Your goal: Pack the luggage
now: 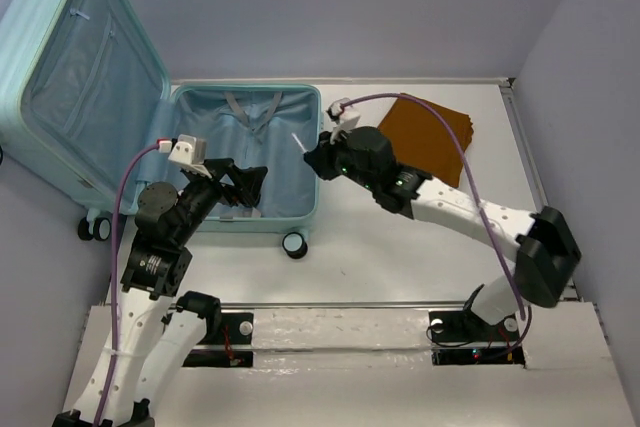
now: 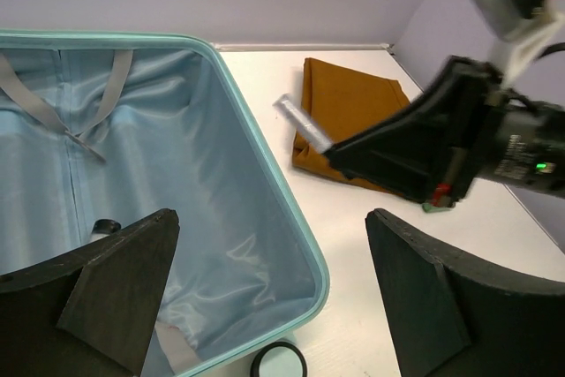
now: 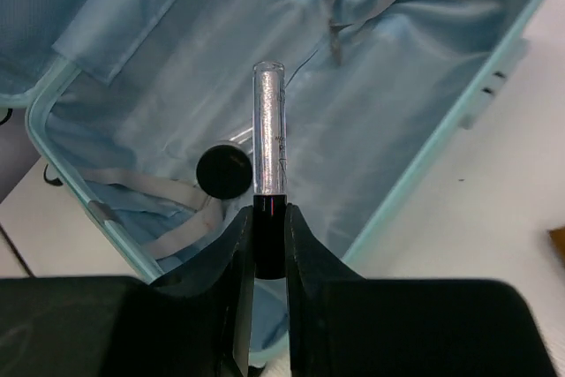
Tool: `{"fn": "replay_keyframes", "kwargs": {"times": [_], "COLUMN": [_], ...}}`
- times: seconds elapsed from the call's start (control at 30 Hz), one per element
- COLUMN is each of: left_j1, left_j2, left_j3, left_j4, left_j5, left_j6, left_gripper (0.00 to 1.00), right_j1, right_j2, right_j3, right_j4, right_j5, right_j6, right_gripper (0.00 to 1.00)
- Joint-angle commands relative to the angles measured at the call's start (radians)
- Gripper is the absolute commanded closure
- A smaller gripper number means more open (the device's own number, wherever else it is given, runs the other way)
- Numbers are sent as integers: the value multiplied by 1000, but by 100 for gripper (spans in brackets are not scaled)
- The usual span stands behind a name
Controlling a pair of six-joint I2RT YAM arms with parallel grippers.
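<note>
Obs.: The large pale aqua ribbed hard-shell suitcase (image 1: 285,182) lay open on the white worktop (image 1: 400,247), left of centre. Its base shell was flat and its lid (image 1: 80,77) was propped up at the far left.

The right end effector (image 3: 269,214) was pinching the dark lower end of a slender clear tube (image 3: 268,121), held above the blue-lined base near its right rim. The left end effector (image 1: 255,190) hovered over the near part of the base, fingers spread wide and holding nothing.

A small black round item (image 3: 222,171) rested on the lining; identity unclear. A folded brown cloth (image 1: 425,137) lay on the worktop to the right of the suitcase, apart from it.

Handling (judged): The shells looked stiff and bulky, and probably light while nearly empty. The small black spinner wheel (image 1: 294,245) at the near edge suggested the case could roll if pushed. The lining looked soft and likely slippery. Best hold for closing: the lid's free rim, not the fabric or straps.
</note>
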Motion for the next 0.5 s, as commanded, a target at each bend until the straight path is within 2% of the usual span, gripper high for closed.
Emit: {"fn": "replay_keyframes", "kwargs": {"times": [0.0, 0.03, 0.07, 0.1, 0.13, 0.23, 0.33, 0.43, 0.47], "left_j1": [4, 4, 4, 3, 3, -4, -17, -34, -48], "left_j2": [-16, -16, -16, -16, -16, -27, -42, -58, -62], "left_j3": [-14, -14, -15, -15, -15, -15, -14, -12, -12], "left_j4": [39, 39, 41, 39, 41, 41, 41, 39, 38], "left_j5": [9, 7, 7, 10, 14, 17, 14, 6, 6], "left_j6": [-12, -14, -12, -12, -14, -15, -15, -14, -12], "left_gripper": [1, 1, 1, 1, 1, 1, 1, 1, 1], "right_j1": [10, 10, 10, 10, 10, -44, -212, -341, -424], "right_j2": [204, 239, 243, 237, 206, 124, -31, -176, -212], "right_j3": [202, 222, 235, 238, 229, 172, 10, -162, -264], "right_j4": [6, -3, -14, -14, -20, -38, -78, -228, -276], "right_j5": [-186, -168, -148, -127, -61, -22, 24, 103, 117], "right_j6": [17, 22, 23, 25, 23, 52, 120, 187, 206], "right_gripper": [71, 55, 20, 7, 0, 0, 1, 1, 2]}}
